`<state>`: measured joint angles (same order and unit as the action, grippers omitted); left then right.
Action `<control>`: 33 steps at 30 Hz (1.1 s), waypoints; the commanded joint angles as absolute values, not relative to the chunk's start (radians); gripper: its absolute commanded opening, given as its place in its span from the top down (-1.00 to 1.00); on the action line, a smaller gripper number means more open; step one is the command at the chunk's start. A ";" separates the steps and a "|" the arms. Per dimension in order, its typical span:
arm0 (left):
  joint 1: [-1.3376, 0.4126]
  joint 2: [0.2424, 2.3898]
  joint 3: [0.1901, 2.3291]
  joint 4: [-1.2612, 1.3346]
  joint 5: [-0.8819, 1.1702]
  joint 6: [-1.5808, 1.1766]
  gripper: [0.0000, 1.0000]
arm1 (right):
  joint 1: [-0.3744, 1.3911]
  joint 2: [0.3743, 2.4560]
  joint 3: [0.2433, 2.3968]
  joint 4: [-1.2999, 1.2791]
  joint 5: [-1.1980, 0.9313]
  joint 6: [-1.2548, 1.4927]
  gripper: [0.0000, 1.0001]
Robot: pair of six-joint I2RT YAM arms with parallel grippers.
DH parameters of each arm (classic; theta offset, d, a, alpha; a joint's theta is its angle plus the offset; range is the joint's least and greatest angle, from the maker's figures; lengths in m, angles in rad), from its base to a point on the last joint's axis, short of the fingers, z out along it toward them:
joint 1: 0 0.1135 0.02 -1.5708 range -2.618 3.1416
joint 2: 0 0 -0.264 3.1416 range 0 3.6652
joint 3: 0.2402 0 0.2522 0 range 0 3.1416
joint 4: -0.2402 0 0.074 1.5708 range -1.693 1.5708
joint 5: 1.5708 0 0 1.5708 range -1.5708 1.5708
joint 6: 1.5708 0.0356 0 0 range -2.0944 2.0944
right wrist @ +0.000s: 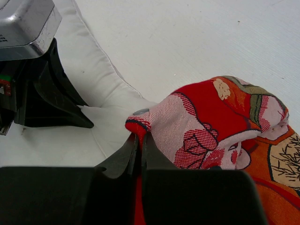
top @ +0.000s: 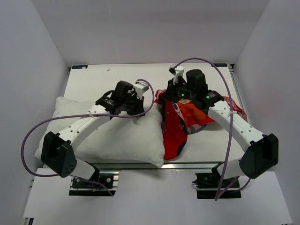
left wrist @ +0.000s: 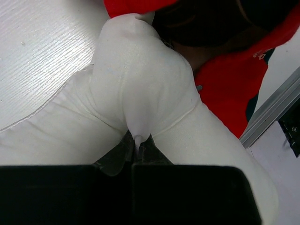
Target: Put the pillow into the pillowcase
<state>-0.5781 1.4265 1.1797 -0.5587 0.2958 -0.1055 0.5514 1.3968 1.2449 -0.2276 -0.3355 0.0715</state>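
Just one pillow (left wrist: 140, 79) tight in the left hand (left wrist: 138, 142), one pillowcase (right wrist: 206, 112) tight in the right hand (right wrist: 140, 140).

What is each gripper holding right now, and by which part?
The left gripper pinches a fold of the pillow near its corner facing the pillowcase. The right gripper pinches a bunched edge of the pillowcase.

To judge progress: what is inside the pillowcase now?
Nearly all of the pillow lies outside, its corner at the red edge of the pillowcase. Crumpled folds hide the interior.
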 commanded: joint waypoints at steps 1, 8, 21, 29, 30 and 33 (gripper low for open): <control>-0.575 1.394 1.224 -0.489 0.371 -0.112 1.00 | 0.572 1.404 1.253 -0.202 -0.344 0.072 1.00; -0.586 1.310 1.210 -0.503 0.526 -0.130 1.00 | 0.574 1.500 1.343 -0.175 -0.210 0.094 1.00; -0.606 1.258 1.046 -0.407 0.485 -0.206 1.00 | 0.586 1.526 1.448 -0.163 -0.235 0.100 1.00; -0.603 1.387 1.141 -0.406 0.318 -0.158 1.00 | 0.615 1.388 1.329 -0.195 -0.264 0.005 1.00; -0.601 1.393 1.167 -0.414 0.304 -0.140 1.00 | 0.615 1.375 1.303 -0.202 -0.271 0.003 1.00; -0.586 1.413 1.216 -0.439 0.282 -0.111 1.00 | 0.615 1.330 1.267 -0.221 -0.321 -0.049 1.00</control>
